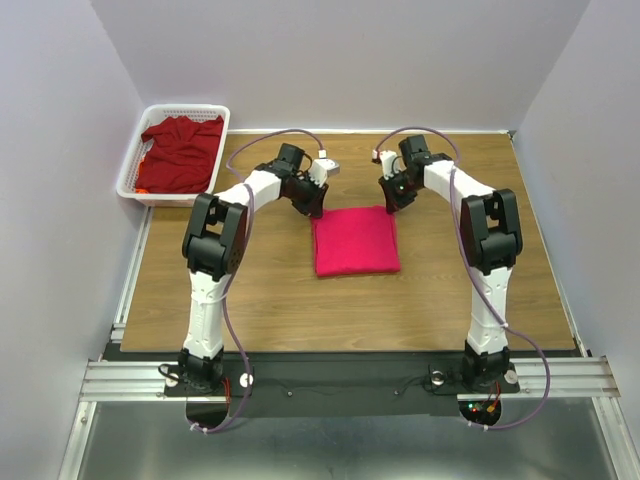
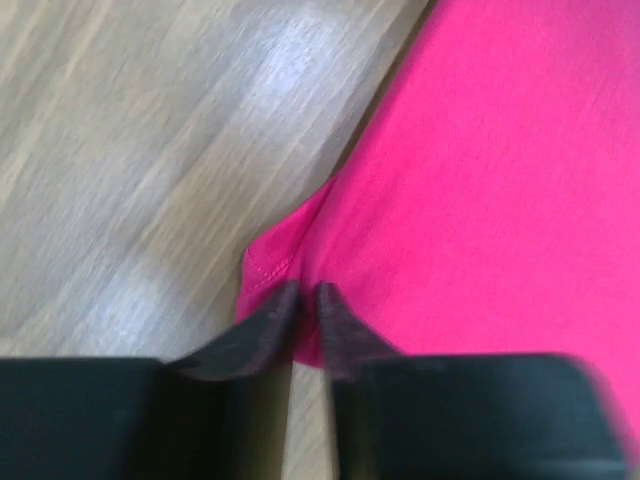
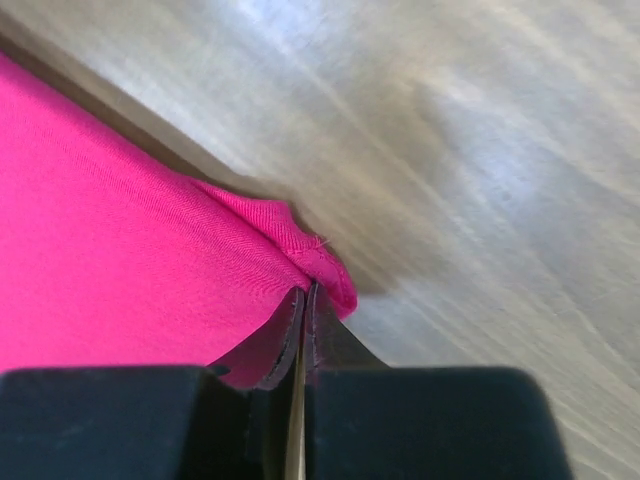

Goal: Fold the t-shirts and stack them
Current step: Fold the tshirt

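The bright pinkish-red t-shirt (image 1: 356,240) lies folded into a small rectangle at the middle of the table. My left gripper (image 1: 316,209) is at its far left corner, and in the left wrist view (image 2: 307,290) its jaws stand nearly together with a fold of the pink cloth (image 2: 480,180) between them. My right gripper (image 1: 389,204) is at the far right corner, and in the right wrist view (image 3: 307,291) it is shut on the hemmed corner of the cloth (image 3: 120,260). The darker maroon-red t-shirt (image 1: 183,152) lies crumpled in the basket.
A white mesh basket (image 1: 128,172) stands at the far left corner, partly off the wooden table (image 1: 250,310). Grey walls close in the back and both sides. Both arms reach forward from the near edge.
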Robot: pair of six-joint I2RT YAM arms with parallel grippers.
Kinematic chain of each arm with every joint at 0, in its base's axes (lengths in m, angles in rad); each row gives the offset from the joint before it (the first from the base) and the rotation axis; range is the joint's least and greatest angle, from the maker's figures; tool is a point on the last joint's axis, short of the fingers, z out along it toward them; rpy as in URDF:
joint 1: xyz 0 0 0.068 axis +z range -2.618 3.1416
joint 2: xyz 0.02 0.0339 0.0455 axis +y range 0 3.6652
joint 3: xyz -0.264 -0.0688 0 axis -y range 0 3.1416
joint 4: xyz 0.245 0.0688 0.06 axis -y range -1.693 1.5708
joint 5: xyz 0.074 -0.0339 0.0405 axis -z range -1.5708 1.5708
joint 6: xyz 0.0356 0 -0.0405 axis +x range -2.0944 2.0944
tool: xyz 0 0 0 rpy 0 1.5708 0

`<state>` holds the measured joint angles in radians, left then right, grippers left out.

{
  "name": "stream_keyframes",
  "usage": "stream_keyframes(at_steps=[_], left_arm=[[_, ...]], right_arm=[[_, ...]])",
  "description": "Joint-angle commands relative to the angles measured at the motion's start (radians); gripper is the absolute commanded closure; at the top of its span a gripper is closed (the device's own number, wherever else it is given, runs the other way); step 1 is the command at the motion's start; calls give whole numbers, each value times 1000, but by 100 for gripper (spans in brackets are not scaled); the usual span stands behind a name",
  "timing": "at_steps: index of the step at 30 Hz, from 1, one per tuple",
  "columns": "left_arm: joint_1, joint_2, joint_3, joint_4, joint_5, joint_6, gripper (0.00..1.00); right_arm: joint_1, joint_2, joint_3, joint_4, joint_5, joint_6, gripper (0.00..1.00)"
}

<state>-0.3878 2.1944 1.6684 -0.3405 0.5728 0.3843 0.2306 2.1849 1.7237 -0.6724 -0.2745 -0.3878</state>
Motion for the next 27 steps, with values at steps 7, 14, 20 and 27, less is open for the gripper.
stream_keyframes(at_steps=[7, 14, 20, 27], left_arm=[[93, -318, -36, 47, 148, -171, 49], [60, -375, -290, 485, 455, -689, 58], [7, -218, -381, 744, 499, -888, 58], [70, 0, -313, 683, 446, -825, 58]], right_arm=[[-16, -273, -22, 30, -110, 174, 42], [-16, -211, -26, 33, -596, 345, 51], [-16, -10, -12, 54, -790, 445, 66], [-109, 167, 25, 131, -741, 469, 69]])
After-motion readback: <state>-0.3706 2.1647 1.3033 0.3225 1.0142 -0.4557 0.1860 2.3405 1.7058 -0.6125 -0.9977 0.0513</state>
